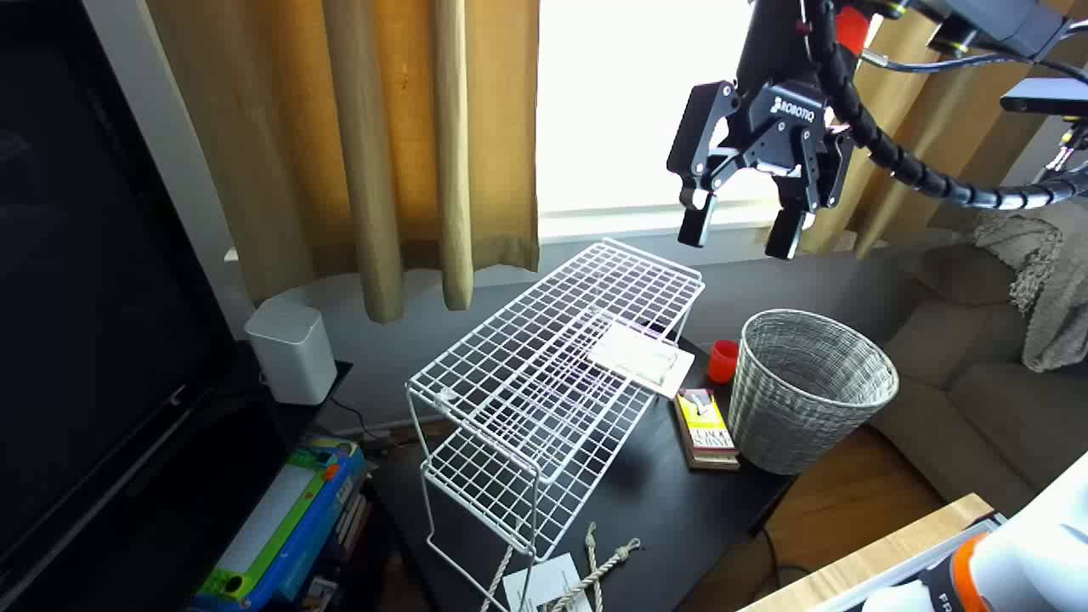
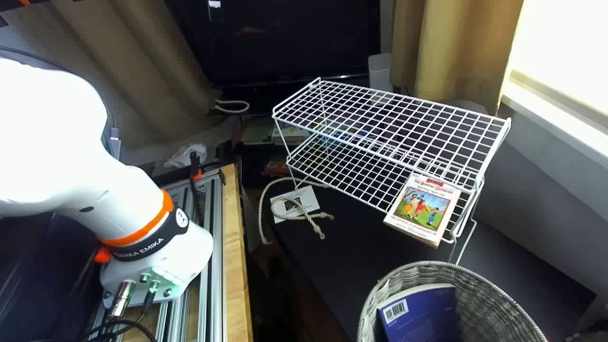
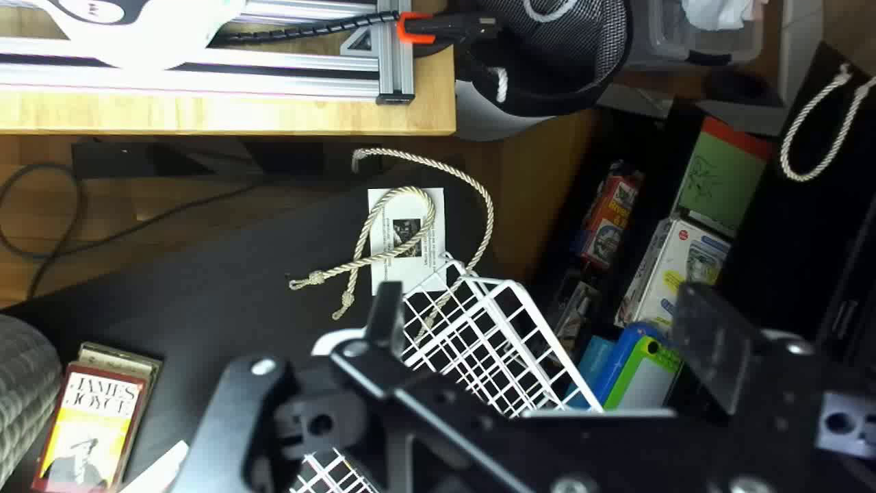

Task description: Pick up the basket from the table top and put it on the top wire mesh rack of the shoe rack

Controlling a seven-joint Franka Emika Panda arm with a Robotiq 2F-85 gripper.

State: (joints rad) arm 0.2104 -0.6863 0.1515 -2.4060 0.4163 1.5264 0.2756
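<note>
The basket (image 1: 778,421) is grey and round, tapering to its base. It stands at one end of the dark table top (image 1: 646,489), beside the shoe rack (image 2: 349,171). In an exterior view a blue book lies inside the basket (image 2: 494,313). The wrist view shows only part of the basket (image 3: 22,397) at the left edge. The top wire mesh rack (image 1: 552,353) is white, with nothing on it; it also shows in an exterior view (image 2: 399,126). My gripper (image 1: 741,231) is open and empty, high above the rack and basket. In the wrist view its fingers (image 3: 547,329) are wide apart.
A book (image 2: 423,209) lies on the lower shelf's end near the basket. A red cup (image 1: 723,361) and stacked books (image 1: 707,429) sit beside the basket. Rope (image 3: 404,250) and a paper sheet (image 2: 297,204) lie at the rack's far end. A window and curtains (image 1: 399,153) stand behind.
</note>
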